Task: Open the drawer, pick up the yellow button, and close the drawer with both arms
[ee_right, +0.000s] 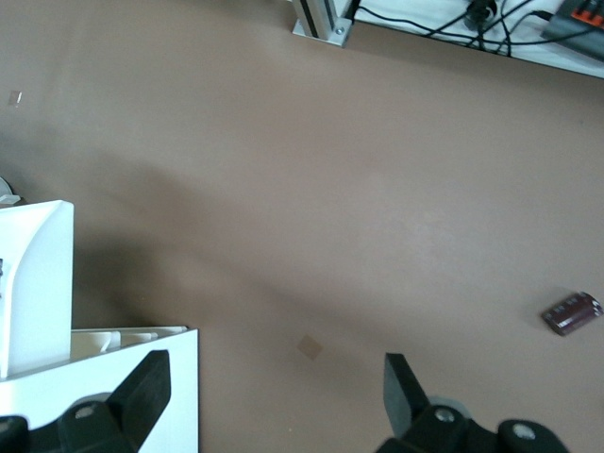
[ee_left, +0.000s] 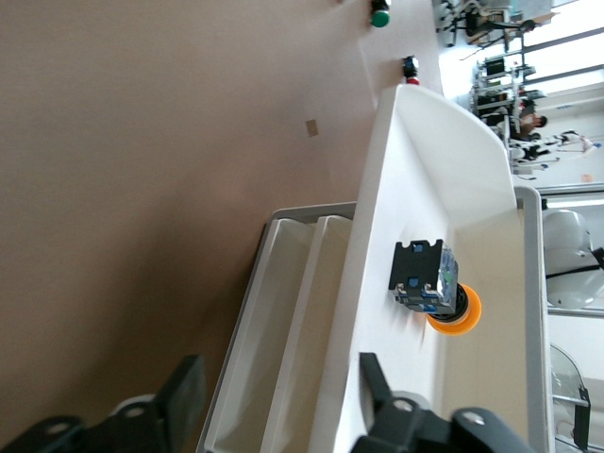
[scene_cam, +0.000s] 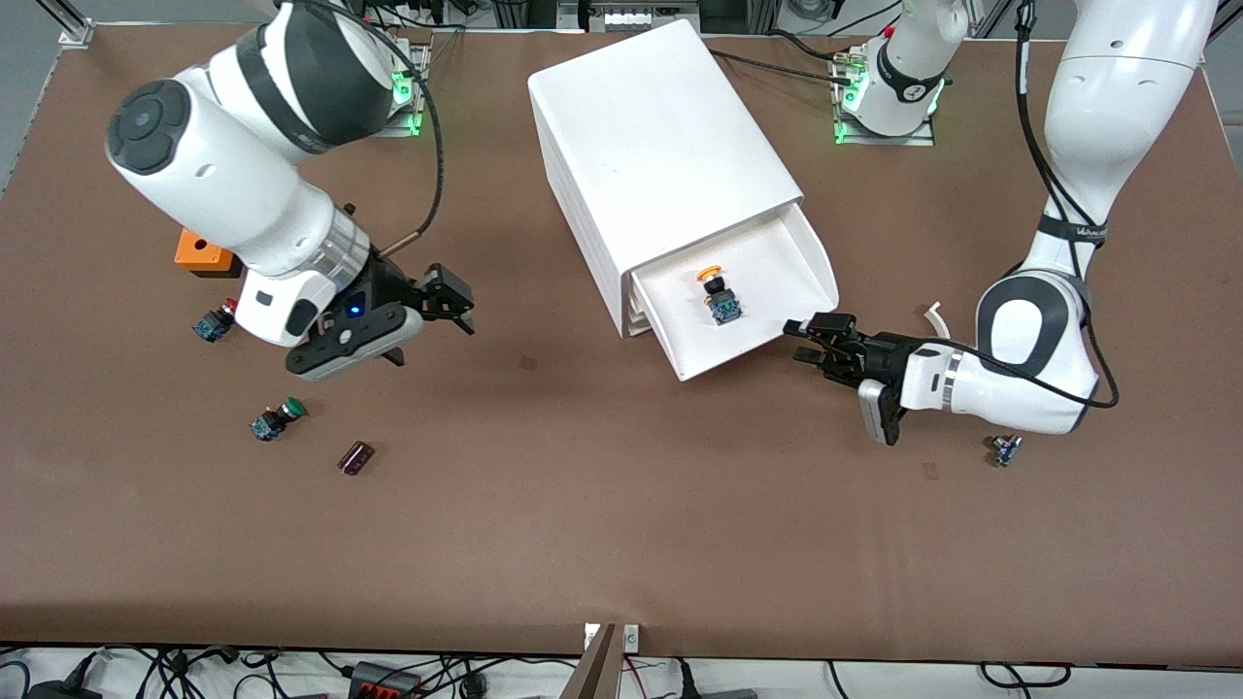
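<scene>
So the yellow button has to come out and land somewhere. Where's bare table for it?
Bare: the wide strip of table nearer the front camera than the drawer, between the dark capacitor and the left pincer. Crowded: the right arm's end, around the green button, red button and orange block.

**Right wrist view: brown table beside the white cabinet**

The right gripper (ee_right: 274, 401) hangs over bare brown table (ee_right: 330, 189), its two black fingers (ee_right: 142, 392) spread wide with nothing between them. The white cabinet (ee_right: 142, 396) shows at one corner of the view, with the drawer (ee_right: 38, 283) pulled out of it. A small tan mark lies on the table near the cabinet. A dark maroon component (ee_right: 572, 312) lies well apart from the cabinet. A metal frame post (ee_right: 321, 17) and cables (ee_right: 472, 24) stand at the table's edge.
</scene>
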`<state>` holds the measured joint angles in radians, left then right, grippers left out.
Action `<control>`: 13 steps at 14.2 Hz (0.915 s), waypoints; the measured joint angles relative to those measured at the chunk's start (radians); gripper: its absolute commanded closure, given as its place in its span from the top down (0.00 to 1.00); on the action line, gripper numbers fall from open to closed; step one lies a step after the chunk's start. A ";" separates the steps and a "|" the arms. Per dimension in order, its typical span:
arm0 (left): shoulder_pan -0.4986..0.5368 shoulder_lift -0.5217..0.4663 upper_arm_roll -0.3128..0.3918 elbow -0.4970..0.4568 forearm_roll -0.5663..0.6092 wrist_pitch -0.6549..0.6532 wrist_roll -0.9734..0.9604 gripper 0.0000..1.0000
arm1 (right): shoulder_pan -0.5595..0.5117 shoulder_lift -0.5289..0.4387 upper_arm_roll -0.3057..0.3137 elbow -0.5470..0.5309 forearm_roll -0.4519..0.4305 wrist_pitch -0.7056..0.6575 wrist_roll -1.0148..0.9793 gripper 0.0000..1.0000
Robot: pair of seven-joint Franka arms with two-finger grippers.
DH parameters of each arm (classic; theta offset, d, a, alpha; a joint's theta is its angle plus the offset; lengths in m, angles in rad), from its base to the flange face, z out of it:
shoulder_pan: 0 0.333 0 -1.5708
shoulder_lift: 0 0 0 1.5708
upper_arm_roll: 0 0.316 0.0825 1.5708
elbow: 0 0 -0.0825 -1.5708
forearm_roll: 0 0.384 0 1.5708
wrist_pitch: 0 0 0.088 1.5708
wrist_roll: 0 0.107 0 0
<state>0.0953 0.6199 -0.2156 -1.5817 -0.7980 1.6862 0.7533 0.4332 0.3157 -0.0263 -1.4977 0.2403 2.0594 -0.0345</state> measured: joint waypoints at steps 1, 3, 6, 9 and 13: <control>0.003 -0.005 0.000 0.034 0.049 -0.022 -0.062 1.00 | 0.011 0.005 0.000 0.001 0.000 0.015 0.000 1.00; 0.004 -0.021 0.000 0.129 0.174 -0.101 -0.219 1.00 | 0.044 0.011 0.001 0.002 0.000 0.050 0.000 1.00; 0.003 -0.051 -0.001 0.240 0.371 -0.172 -0.384 1.00 | 0.116 0.023 0.001 0.004 0.000 0.137 0.057 1.00; -0.004 -0.089 -0.005 0.273 0.594 -0.180 -0.478 1.00 | 0.171 0.053 0.001 0.004 0.000 0.218 0.096 1.00; -0.010 -0.156 -0.014 0.310 0.875 -0.179 -0.510 1.00 | 0.194 0.098 0.001 0.026 0.000 0.272 0.107 1.00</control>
<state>0.0855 0.4642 -0.2293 -1.2716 0.0772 1.5069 0.2433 0.6276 0.4134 -0.0257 -1.4719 0.2406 2.3314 0.0729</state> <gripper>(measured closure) 0.000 0.000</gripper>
